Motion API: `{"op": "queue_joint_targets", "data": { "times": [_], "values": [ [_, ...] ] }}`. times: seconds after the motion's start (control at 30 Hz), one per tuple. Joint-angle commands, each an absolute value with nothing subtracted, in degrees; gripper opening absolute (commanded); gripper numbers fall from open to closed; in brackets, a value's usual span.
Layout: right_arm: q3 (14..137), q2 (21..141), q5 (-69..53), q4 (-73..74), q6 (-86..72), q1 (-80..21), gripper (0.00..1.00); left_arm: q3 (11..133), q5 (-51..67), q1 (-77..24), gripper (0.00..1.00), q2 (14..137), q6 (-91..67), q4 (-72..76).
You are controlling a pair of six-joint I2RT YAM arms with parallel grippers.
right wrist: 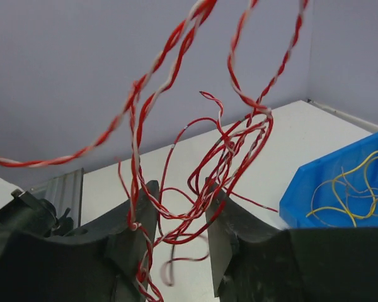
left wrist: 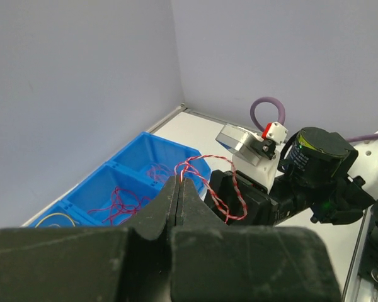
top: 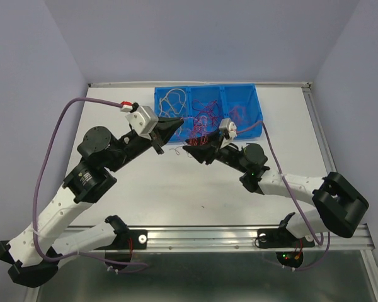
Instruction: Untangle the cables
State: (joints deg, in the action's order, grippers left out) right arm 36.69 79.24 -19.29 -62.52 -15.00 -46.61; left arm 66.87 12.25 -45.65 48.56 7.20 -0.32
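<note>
The left gripper (left wrist: 179, 181) has its jaws pressed together on a twisted red-and-white cable (left wrist: 230, 192), pinched at the very tips. From the pinch the strand loops away toward the other arm. The right gripper (right wrist: 181, 192) stands part open and grips nothing. A red tangle (right wrist: 223, 148) hangs through its gap, with one twisted strand lying against the inner face of one finger. Both grippers hang over the table (top: 176, 189) just in front of the blue bin (top: 259, 107), with the tangle strung between them.

These cables look almost weightless, limp yet springy, and likely to snag on one another. A firm pinch on a single strand away from the knot seems the best hold. A hard pull would probably drag the whole clump or slip the wire off the pads.

The top external view shows the bin's three compartments, with cream wires (top: 171, 97) at one end, dark red in the middle and pinkish at the other end. It barely resolves the strands between the grippers. Only the wrist views show the pinch and the twist.
</note>
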Motion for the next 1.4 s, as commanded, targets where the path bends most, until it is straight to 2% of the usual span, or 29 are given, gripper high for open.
{"op": "queue_joint_targets", "data": {
  "times": [0.0, 0.1, 0.2, 0.37, 0.4, 0.73, 0.8, 0.93, 1.03, 1.07, 1.17, 1.27, 1.37],
  "values": [
    [36.1, 79.0, -17.0, -67.9, -16.1, -47.2, 0.26, 69.2, 13.8, -45.7, 0.00, 46.7, 6.3, 2.5],
    [36.4, 78.6, -17.0, -64.8, -15.4, -47.1, 0.10, 70.0, 11.9, -45.7, 0.00, 46.3, 6.9, 2.1],
    [37.4, 78.1, -18.3, -61.9, -15.0, -47.1, 0.01, 71.2, 8.3, -45.7, 0.00, 46.3, 8.7, 2.2],
    [38.1, 78.2, -21.7, -56.1, -14.5, -47.2, 0.05, 75.8, -7.7, -45.7, 0.00, 48.4, 14.1, 4.2],
    [38.1, 78.1, -22.1, -54.4, -14.4, -47.2, 0.15, 76.5, -12.7, -45.7, 0.00, 48.9, 15.3, 5.2],
    [37.5, 74.2, -22.1, -47.6, -11.7, -47.2, 0.16, 76.0, -40.5, -45.8, 0.00, 49.1, 36.5, 23.5],
    [38.3, 73.8, -20.9, -44.1, -11.3, -47.2, 0.19, 74.4, -45.8, -45.7, 0.00, 49.6, 43.6, 29.5],
    [40.4, 73.4, -19.0, -39.8, -10.3, -47.2, 0.18, 71.1, -52.1, -44.9, 0.00, 50.8, 55.3, 42.2],
    [41.2, 73.0, -18.4, -37.2, -9.9, -47.2, 0.09, 69.0, -54.9, -43.7, 0.00, 52.7, 63.4, 52.8],
    [41.6, 72.6, -17.8, -36.7, -9.9, -47.2, 0.01, 68.6, -55.1, -43.6, 0.00, 53.1, 64.2, 55.4],
    [41.1, 70.8, -17.8, -36.3, -9.8, -47.2, 0.01, 69.3, -53.3, -43.5, 0.00, 53.0, 57.9, 46.6],
    [43.1, 68.6, -13.7, -30.4, -9.8, -47.1, 0.01, 69.3, -53.1, -41.9, 0.00, 54.0, 58.3, 47.8],
    [46.8, 66.7, -0.8, -21.6, -10.5, -47.1, 0.00, 69.2, -51.8, -41.2, 0.00, 55.0, 55.9, 45.2]
  ]
}}
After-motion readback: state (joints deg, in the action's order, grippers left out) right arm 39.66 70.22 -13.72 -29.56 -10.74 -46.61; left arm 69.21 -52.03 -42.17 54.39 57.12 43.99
